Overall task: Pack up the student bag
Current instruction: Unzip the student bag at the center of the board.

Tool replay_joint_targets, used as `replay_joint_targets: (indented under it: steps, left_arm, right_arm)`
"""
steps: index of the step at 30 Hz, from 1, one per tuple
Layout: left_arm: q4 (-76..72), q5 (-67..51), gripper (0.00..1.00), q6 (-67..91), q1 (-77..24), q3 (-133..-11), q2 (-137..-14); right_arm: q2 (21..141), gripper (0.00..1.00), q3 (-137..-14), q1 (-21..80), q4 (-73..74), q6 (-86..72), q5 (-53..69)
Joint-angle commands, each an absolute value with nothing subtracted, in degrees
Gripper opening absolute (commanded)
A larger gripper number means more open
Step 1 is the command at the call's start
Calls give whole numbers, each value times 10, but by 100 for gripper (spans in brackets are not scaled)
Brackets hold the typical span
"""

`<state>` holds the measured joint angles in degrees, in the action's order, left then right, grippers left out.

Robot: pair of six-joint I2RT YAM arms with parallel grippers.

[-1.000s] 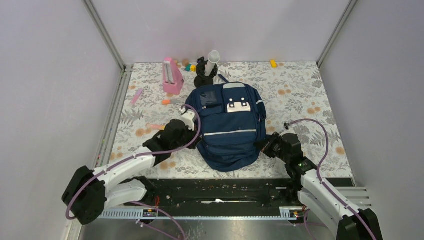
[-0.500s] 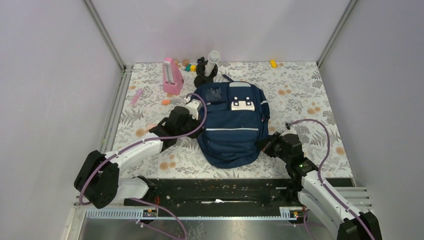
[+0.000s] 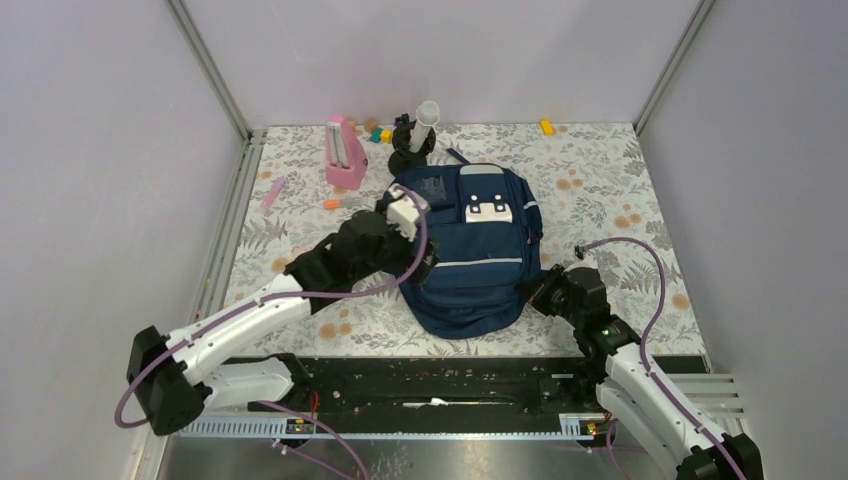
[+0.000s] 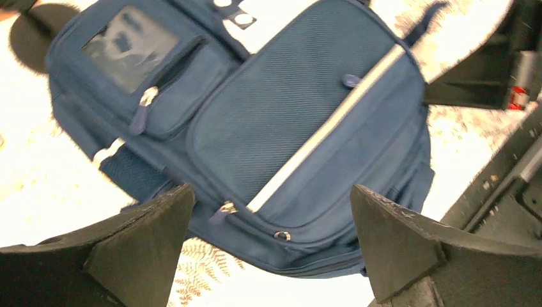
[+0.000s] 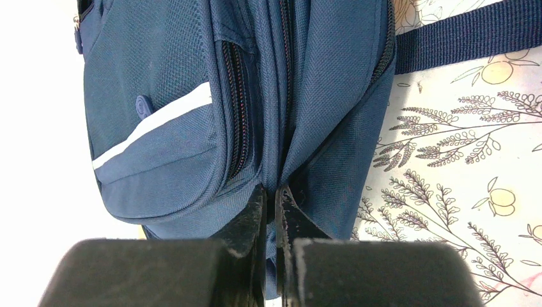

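Observation:
The student bag (image 3: 470,250) lies flat on the floral table, navy blue with white-grey patches and a thin light stripe. My left gripper (image 3: 425,255) hovers over the bag's left edge, open wide and holding nothing. In the left wrist view its gripper (image 4: 271,195) frames the student bag (image 4: 287,121) at the lower front pocket, with zipper pulls visible. My right gripper (image 3: 533,290) is at the bag's lower right side. In the right wrist view this gripper (image 5: 276,192) is shut on a fold of the student bag (image 5: 166,96) beside a zipper.
At the back stand a pink box (image 3: 343,152), a black holder with a white tube (image 3: 413,140), small coloured blocks (image 3: 380,133) and a yellow block (image 3: 546,127). A pink pen (image 3: 272,192) and an orange piece (image 3: 331,204) lie left. A black rail (image 3: 440,375) runs along the near edge.
My left gripper has opened wide and risen, over the bag's left edge. The bag shifted slightly away and to the right. The right gripper kept its hold on the fabric.

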<state>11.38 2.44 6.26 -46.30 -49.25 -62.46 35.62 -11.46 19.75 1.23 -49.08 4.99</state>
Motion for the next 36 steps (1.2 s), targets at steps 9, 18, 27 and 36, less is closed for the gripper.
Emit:
replay_joint_targets:
  steps: [9,18,27,36]
  left_arm:
    - [269,32,99,-145,-580,-620,-798]
    - [226,145,99,-165,-585,-630,-874]
    - [181,234,99,-171,-585,-633,-857]
    - [177,244,99,-158,-581,-640,-826]
  right_arm:
    - [352,0,-152,192,24,-473,34]
    - [344,0,-145,193,24,-475,35]
    - [340,0,-141,193,24,-477,38]
    - [337,0,-137,192,26,-477,42]
